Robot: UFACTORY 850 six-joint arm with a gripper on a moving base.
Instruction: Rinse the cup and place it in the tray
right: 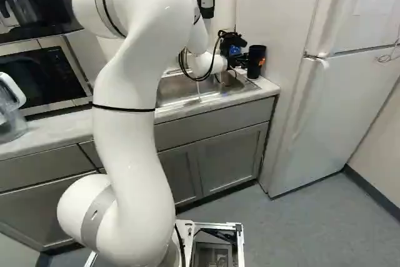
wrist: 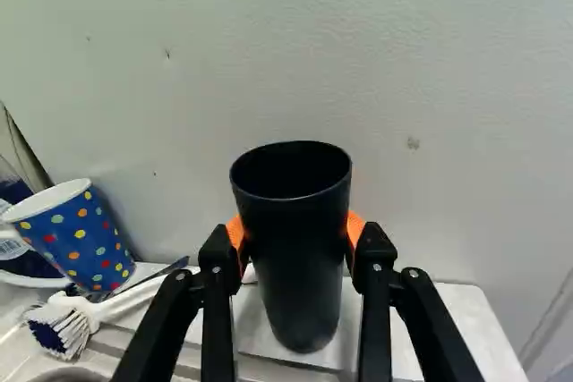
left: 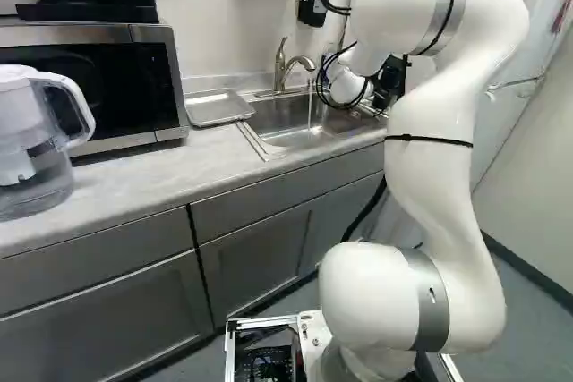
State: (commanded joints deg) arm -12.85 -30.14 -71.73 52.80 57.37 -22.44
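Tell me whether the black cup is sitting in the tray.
No, the black cup is held between the orange pads of the gripper, across the sink from the tray.

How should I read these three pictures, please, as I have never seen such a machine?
The machine is one white robot arm on a moving base. Two cameras on that base, behind the arm to its left and right, show the same kitchen counter. The third rides on the wrist, looking along the black two-fingered gripper; its orange pads hold a tall black cup from both sides, open end up. In the left base view, a clear pitcher, a microwave and a metal tray stand on the counter; beside the tray, water runs from the faucet into the sink. The wrist view adds a scrub brush and a blue dotted cup.
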